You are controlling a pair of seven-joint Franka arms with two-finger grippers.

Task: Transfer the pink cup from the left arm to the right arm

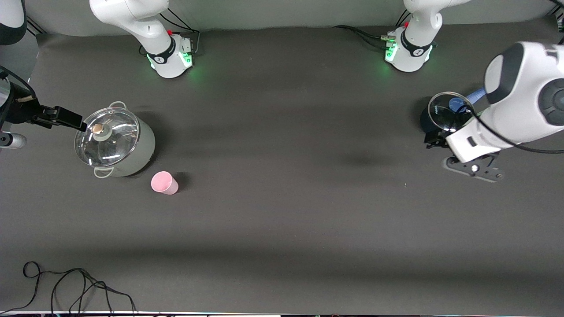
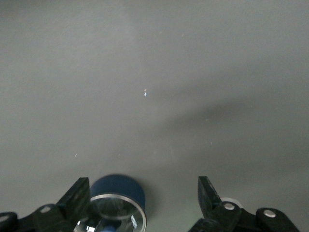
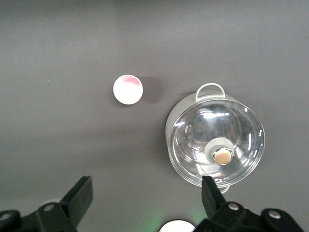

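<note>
Both jaws open, pink cup (image 1: 164,182) upright

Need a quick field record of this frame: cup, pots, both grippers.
pink cup: upright on the table, nearer the front camera than the grey pot, beside it, held by nothing
grey pot: glass lid on, at the right arm's end
blue pot: glass lid on, at the left arm's end
left gripper: open, over the blue pot
right gripper: open, empty, above the grey pot's edge
</note>
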